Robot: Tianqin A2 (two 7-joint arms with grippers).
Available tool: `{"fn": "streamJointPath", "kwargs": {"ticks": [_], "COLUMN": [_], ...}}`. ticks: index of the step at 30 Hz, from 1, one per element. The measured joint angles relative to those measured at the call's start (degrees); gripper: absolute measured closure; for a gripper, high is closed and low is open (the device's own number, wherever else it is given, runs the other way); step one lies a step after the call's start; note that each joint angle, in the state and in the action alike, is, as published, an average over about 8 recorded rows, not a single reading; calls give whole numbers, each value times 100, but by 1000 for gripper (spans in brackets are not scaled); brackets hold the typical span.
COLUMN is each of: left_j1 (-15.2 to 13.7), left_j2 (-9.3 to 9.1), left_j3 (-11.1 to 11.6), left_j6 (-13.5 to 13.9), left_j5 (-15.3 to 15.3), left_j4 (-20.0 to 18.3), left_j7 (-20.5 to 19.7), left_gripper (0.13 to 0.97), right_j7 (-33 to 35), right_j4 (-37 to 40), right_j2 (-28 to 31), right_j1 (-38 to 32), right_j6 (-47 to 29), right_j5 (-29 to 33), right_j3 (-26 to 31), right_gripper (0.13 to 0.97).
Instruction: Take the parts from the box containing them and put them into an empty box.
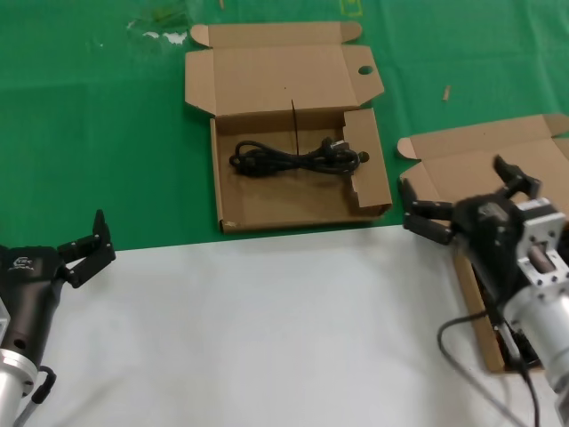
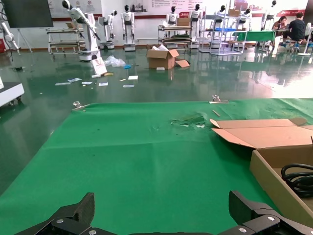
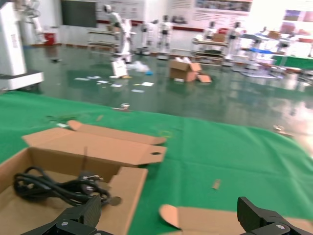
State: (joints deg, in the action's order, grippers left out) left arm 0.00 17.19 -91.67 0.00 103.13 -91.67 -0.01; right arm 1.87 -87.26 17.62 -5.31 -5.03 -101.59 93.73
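The mailer box with round holes (image 1: 267, 84) lies open at the centre of the green cloth. One coiled black power cord (image 1: 293, 158) lies inside it, also seen in the left wrist view (image 2: 298, 178) and the right wrist view (image 3: 54, 186). The plain box (image 1: 480, 147) sits open at the right; my right arm hides most of its inside, so I cannot tell what it holds. My right gripper (image 1: 462, 191) hangs open over that box with nothing between its fingers. My left gripper (image 1: 105, 238) is open and idle at the near left.
A white surface (image 1: 267, 338) covers the near part of the table, and green cloth (image 1: 89, 133) covers the rest. White marks (image 1: 160, 36) and a small scrap (image 1: 446, 92) lie on the far cloth. The plain box's lid (image 3: 210, 218) lies just below my right fingers.
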Motion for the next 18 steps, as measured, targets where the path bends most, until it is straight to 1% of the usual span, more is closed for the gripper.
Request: {"fn": "streamJointPath", "kwargs": {"ticks": [6, 18], "left_j1": [0, 0], "left_j2": [0, 0], "left_j3": [0, 0], "left_j6": [0, 0], "left_j5": [1, 0], "left_j4": [0, 0], "left_j7": [0, 0], "left_gripper": [132, 132], "right_j7": [-106, -116], "right_j4": [-248, -273], "right_j2": [-24, -27], "right_j1": [297, 327], "right_j6": [282, 310], "right_j5": [-86, -95], "right_j3": [-115, -127], "right_gripper": [129, 129]}}
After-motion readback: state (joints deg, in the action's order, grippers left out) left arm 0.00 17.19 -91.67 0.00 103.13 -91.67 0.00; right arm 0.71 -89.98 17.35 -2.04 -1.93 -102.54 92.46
